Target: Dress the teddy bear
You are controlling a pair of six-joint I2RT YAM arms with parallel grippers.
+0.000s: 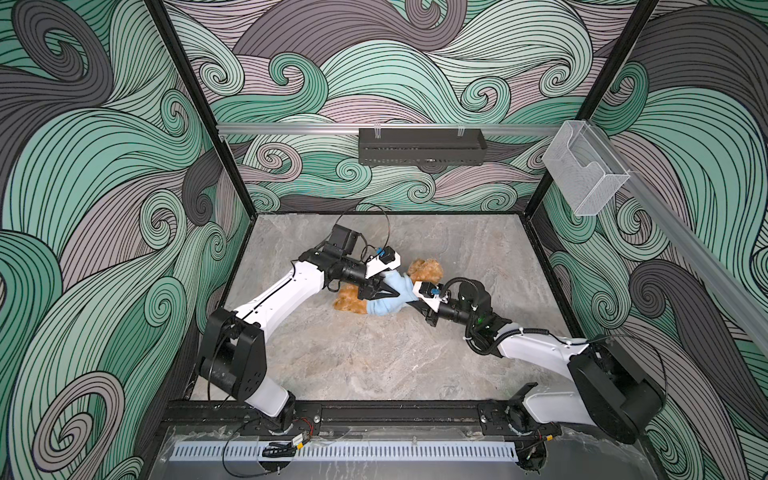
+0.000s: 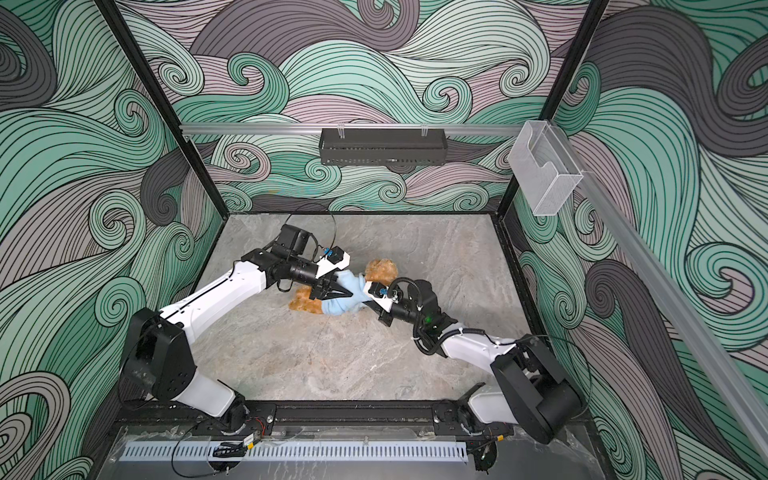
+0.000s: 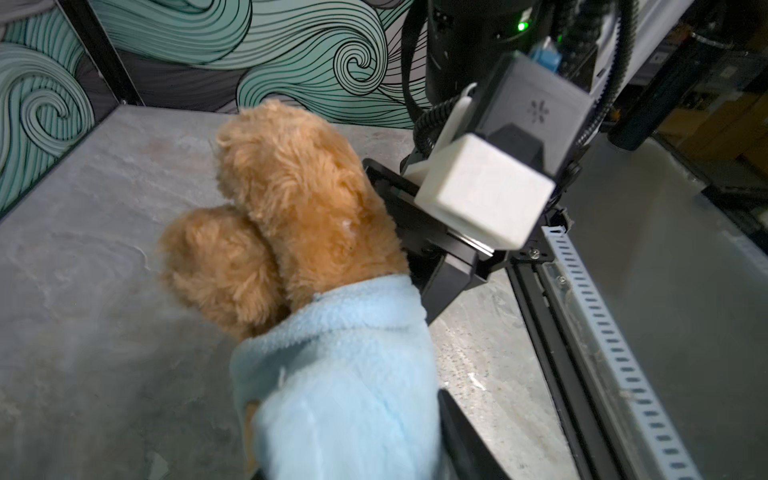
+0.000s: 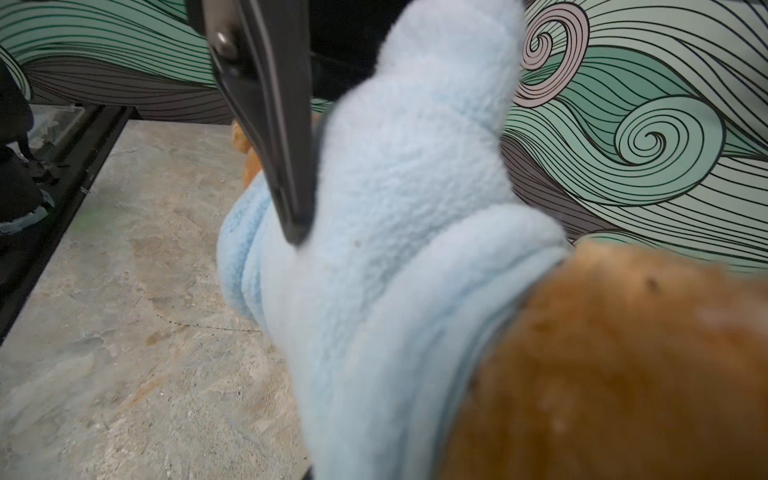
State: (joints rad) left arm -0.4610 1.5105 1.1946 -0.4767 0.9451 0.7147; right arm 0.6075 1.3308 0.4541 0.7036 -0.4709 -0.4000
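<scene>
**Garment on the bear's trunk; sleeves and fit not confirmed**

The bear lies near the middle of the counter, with its head toward the right arm and its legs nearer the left arm. A light-blue garment wraps its trunk, and bare fur shows at both ends in both top views. The main step, getting the body inside, looks done.

The finishing appears to be what is left. In the right wrist view a fleece lobe stands up from the garment. I cannot tell whether it is a sleeve or a hood, and no paw shows at its end, so the arms may not be through. Toward the bear's legs the fabric sits in thick folds and probably needs pulling down and smoothing.

The left fingers come in from the bear's leg side with their tip pressed onto the fleece over the belly. Whether they pinch fabric or only touch it, I cannot tell. The right fingers reach in just below the bear's head, their tips buried under the garment. Their opening and what they hold are hidden.
</scene>
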